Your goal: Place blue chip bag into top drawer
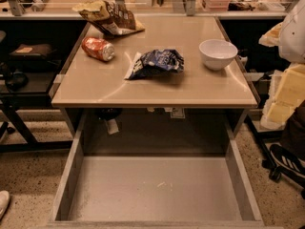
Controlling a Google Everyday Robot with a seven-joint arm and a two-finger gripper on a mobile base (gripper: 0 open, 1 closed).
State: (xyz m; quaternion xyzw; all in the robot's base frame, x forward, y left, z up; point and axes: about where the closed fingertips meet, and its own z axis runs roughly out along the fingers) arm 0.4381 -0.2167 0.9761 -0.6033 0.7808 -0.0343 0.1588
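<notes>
The blue chip bag (156, 63) lies crumpled on the tan tabletop (190, 92), near its middle, dark blue with white lettering and edges. The top drawer (157, 190) is pulled fully open below the table's front edge; its flat speckled grey bottom holds nothing but a few specks. My open gripper is in view at the right. A white rounded shape (293, 30) shows at the right edge, level with the table's back half, and it is part of my arm. Nothing is touching the bag.
A white bowl (218, 53) stands right of the bag. A red soda can (98, 48) lies on its side to the left. A yellow-brown chip bag (110, 16) lies at the back left. My gripper's pale yellow fingers are at the right, and dark furniture flanks the table.
</notes>
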